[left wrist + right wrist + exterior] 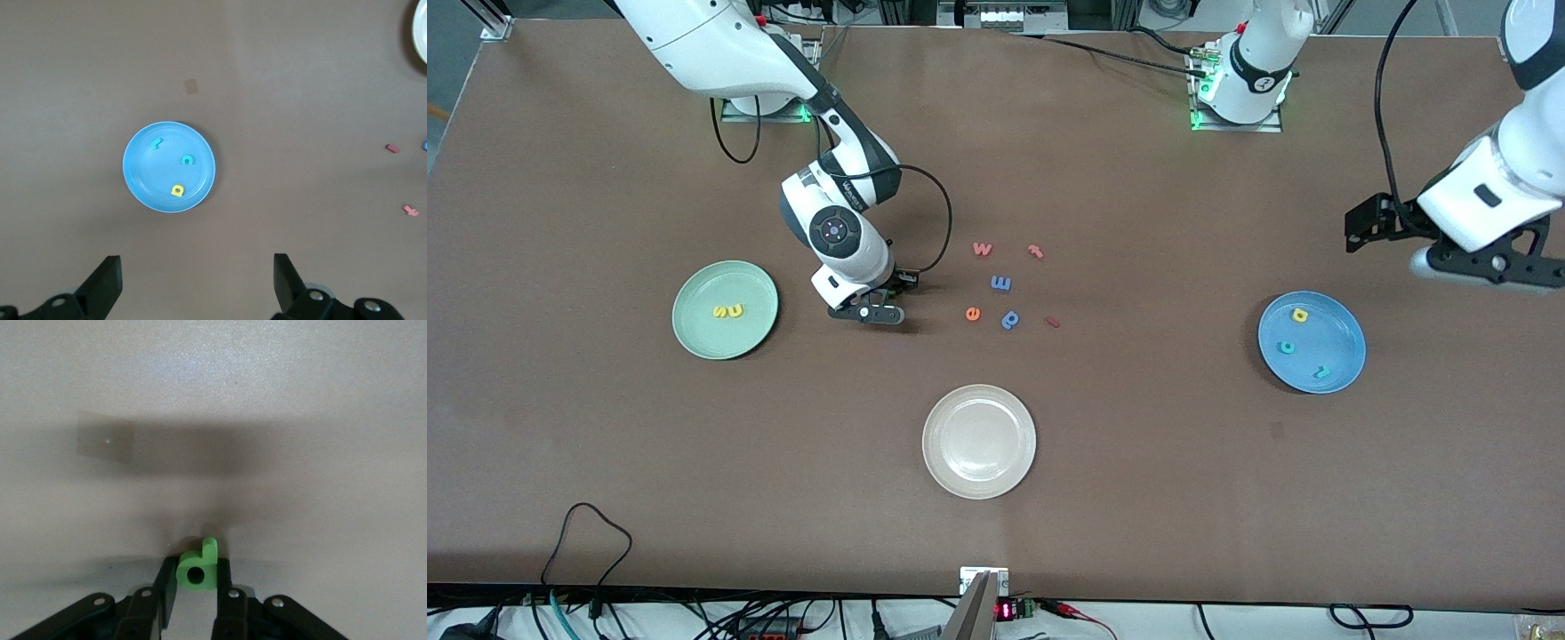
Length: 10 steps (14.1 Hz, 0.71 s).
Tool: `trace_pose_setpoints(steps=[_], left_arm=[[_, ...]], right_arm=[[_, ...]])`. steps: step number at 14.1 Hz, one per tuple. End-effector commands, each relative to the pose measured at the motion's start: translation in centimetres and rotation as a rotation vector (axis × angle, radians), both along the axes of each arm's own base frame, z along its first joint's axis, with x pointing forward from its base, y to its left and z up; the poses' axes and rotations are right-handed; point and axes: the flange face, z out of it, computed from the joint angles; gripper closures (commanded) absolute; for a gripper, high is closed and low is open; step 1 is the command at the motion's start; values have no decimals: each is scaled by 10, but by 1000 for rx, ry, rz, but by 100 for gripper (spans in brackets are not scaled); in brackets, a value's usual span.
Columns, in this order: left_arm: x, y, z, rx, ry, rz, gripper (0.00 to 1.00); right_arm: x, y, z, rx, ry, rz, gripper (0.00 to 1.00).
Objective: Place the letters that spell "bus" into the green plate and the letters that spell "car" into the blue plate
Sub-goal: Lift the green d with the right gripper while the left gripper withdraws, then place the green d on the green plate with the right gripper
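- Right gripper low at the brown counter, jaws pinching the small green foam letter b.
- Next: lifting, carrying to round pale-green plate beside, joining yellow foam u and s.
- Left gripper waiting above bright blue plate, jaws spread.

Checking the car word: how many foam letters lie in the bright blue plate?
3: yellow a, teal c and teal r, spread apart in the round bright blue plate.

Matt, spongy-looking foam on green b, pinched between matt black plastic fingers of right gripper. Under it, smooth matt brown table. Glossy glazed look on blue plate ahead of left gripper.
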Motion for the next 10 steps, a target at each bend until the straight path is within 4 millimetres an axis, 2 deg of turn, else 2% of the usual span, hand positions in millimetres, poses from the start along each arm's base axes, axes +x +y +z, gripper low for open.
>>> trace_pose_setpoints(steps=[1,3,4,5,6,8,9,10], left_arm=[[-14,2,-7,-16,-47,-6,0],[-11,1,-7,-16,-47,-7,0],[-11,0,-7,-16,-47,-10,0],[-11,-1,-6,-16,-47,-12,0],[-11,-1,-6,-18,-47,-10,0],[-12,0,-7,-17,-41,-13,0],[-14,-5,-6,-17,-36,-20,0],[-14,-9,-5,-16,-35,-28,0]], right_arm=[[-3,-3,-6,-9,2,-7,92],[-1,-5,-4,-9,2,2,99],[3,-6,4,-5,-11,18,99],[12,-13,22,-5,-30,35,99],[23,-27,41,-16,-36,48,100],[48,-69,82,-30,-27,85,100],[57,-90,94,-29,-24,111,100],[68,-122,99,-23,-22,123,100]])
